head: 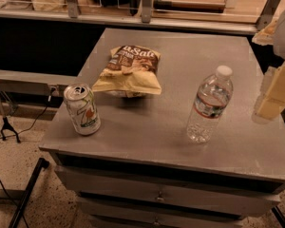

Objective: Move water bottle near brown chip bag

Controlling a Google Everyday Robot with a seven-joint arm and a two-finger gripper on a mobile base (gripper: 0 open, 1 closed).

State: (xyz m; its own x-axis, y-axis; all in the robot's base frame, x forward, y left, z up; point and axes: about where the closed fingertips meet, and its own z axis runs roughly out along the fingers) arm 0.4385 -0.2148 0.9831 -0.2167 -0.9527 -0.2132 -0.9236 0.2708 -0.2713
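Observation:
The water bottle (210, 104) stands upright on the right part of the grey cabinet top (180, 56); it is clear plastic with a white cap and a red, white and blue label band. The brown chip bag (130, 70) lies toward the middle-left of the top, brown above and pale yellow below. My gripper (270, 96) is at the right edge of the view, to the right of the bottle and apart from it, with pale yellow blocky parts showing.
A silver-green soda can (82, 109) stands at the front left corner of the top. Drawers run below the front edge. A shelf with racks runs behind the cabinet. Stand legs and cables lie on the floor at the left.

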